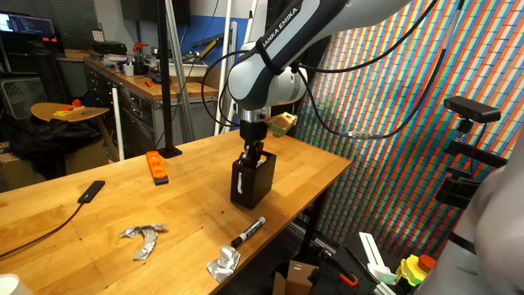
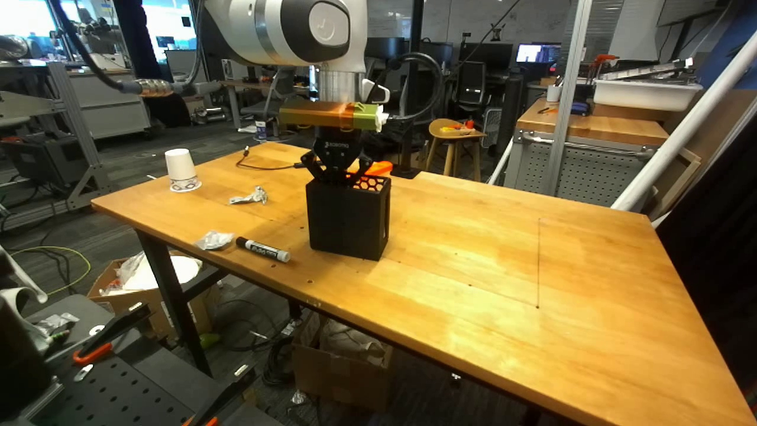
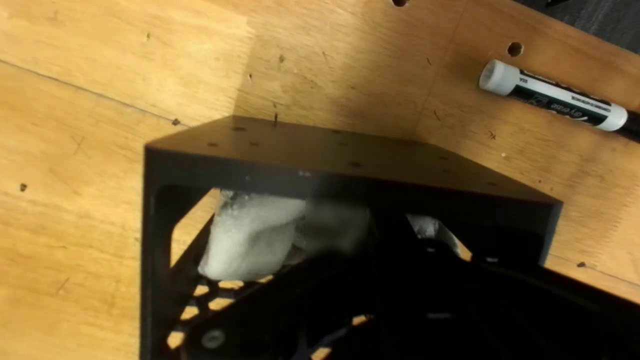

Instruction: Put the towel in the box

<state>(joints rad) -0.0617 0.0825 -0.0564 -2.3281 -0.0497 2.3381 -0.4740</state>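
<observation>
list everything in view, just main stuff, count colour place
Long wooden table: 1, tan, central
Tall open-topped box: 1, black, on the table
Crumpled cloth, probably the towel: 1, white, inside the box
Dry-erase marker: 1, white and black, near the box
Crumpled foil scraps: 2, silver, on the table
Slim upright post: 1, black, table's edge
Flat bar, perhaps a level: 1, orange, near the post
Tapered paper cup: 1, white, upside down on the table
Flat cabled device: 1, black, on the table
Checkered backdrop: 1, multicoloured, background
Robot gripper: 1, black, lower end inside the box
Robot arm: 1, white and black, above the table
</observation>
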